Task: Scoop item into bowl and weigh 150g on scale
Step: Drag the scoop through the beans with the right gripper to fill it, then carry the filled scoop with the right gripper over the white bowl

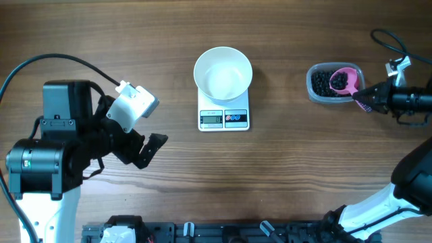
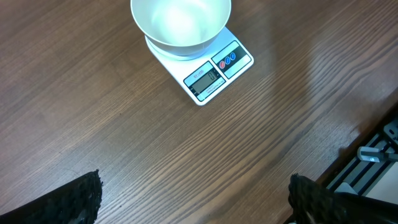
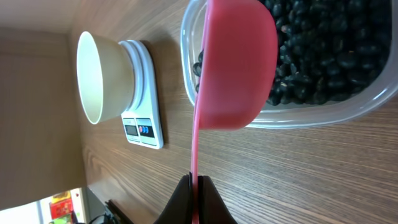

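The black beans in your clear tub are small, hard and rolly, so carry that light pink scoop level by the thin handle your right gripper is pinched shut on; your left gripper is wide open, holding nothing.

Camera setup.
Overhead looks straight down; left wrist oblique, right wrist close and rolled sideways; all share bowl and scale.
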`<state>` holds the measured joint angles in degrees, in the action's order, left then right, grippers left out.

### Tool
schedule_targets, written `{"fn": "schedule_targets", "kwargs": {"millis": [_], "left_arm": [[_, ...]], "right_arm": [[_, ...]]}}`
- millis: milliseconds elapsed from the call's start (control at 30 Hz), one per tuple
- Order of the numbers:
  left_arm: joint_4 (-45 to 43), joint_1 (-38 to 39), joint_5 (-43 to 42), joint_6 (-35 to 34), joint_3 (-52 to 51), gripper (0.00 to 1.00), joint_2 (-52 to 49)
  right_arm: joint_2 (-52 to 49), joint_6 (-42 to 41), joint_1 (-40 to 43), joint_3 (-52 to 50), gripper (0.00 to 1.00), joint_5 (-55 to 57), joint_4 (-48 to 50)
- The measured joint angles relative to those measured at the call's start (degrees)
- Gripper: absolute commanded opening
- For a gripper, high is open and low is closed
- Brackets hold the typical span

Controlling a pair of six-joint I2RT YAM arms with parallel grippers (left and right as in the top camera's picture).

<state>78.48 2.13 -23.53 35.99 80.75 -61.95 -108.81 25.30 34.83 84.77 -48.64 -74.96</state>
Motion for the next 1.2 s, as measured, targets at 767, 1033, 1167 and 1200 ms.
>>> {"fn": "schedule_targets", "kwargs": {"millis": [767, 1033, 1167, 1200], "left_arm": [[0.0, 0.0, 0.0, 0.0, 0.0, 1.0, 0.0], [0.0, 0.0, 0.0, 0.0, 0.0, 1.0, 0.0], [0.0, 0.0, 0.0, 0.0, 0.0, 1.0, 0.0], [0.0, 0.0, 0.0, 0.0, 0.0, 1.0, 0.0]], "right_arm": [[0.0, 7.61, 2.36, 0.0, 0.05, -8.81, -9.05], [0.0, 8.87, 2.36, 0.0, 0.05, -13.29, -11.56], [0.0, 9.09, 2.19, 0.0, 0.05, -14.36, -12.55], [0.0, 9.09, 2.01, 0.0, 0.05, -14.53, -12.55]]}}
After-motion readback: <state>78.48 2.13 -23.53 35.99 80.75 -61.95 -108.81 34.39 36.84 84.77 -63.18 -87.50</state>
